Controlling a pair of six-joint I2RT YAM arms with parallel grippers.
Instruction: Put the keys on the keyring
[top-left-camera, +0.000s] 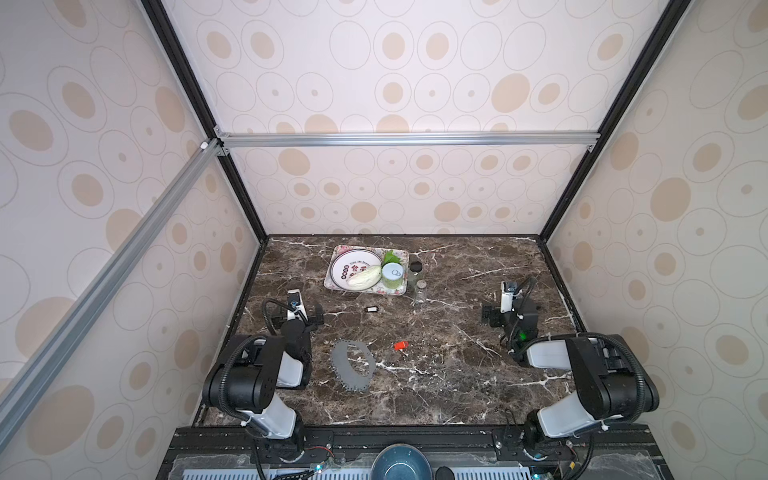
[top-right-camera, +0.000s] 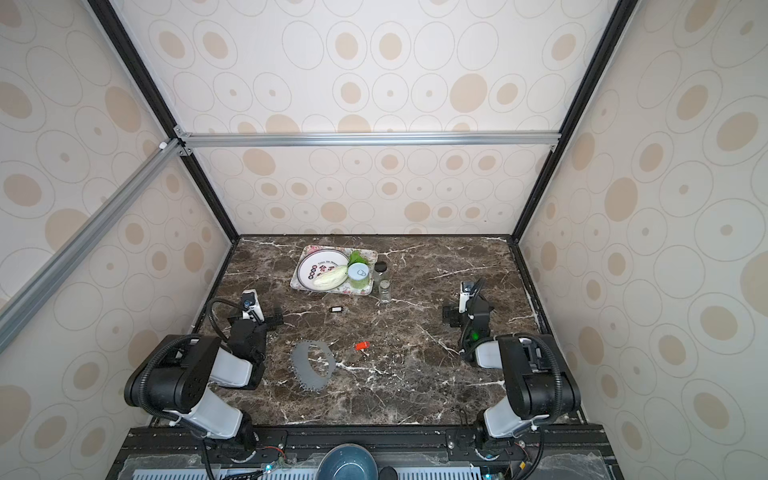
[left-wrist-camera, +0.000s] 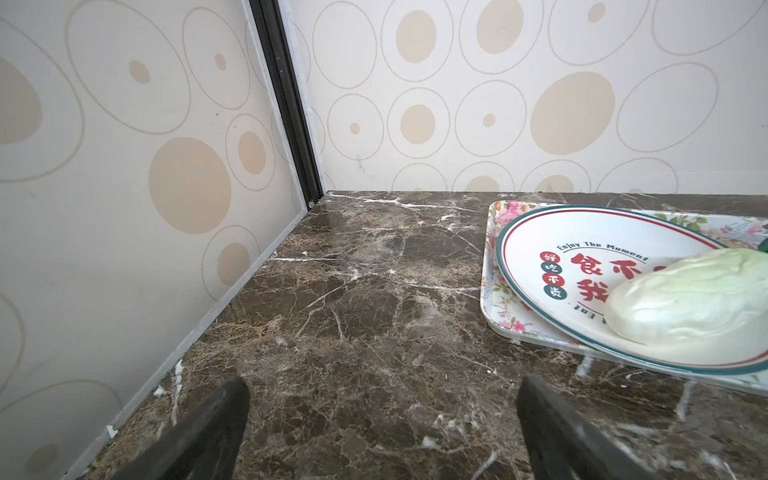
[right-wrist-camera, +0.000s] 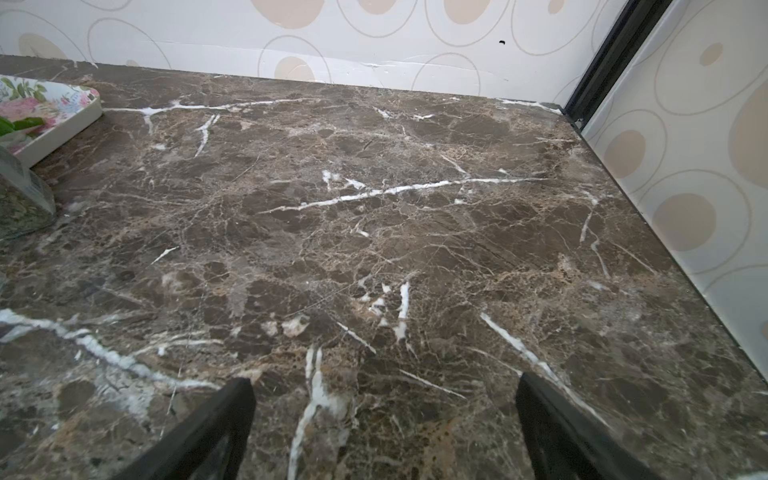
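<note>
We are judging the two keys to be tiny, light and stiff, likely skidding on the marble, so we are planning to pinch each across its long sides. The black key (top-left-camera: 371, 309) is lying near the tray (top-left-camera: 365, 292), and the red key (top-left-camera: 401, 345) is lying near the keyring (top-left-camera: 338, 359), apart from it. The one keyring is looking thin and flat, probably bendy, so we are favouring its outer band. The left gripper (left-wrist-camera: 382, 395) and right gripper (right-wrist-camera: 384, 395) are both standing spread wide, holding nothing.
</note>
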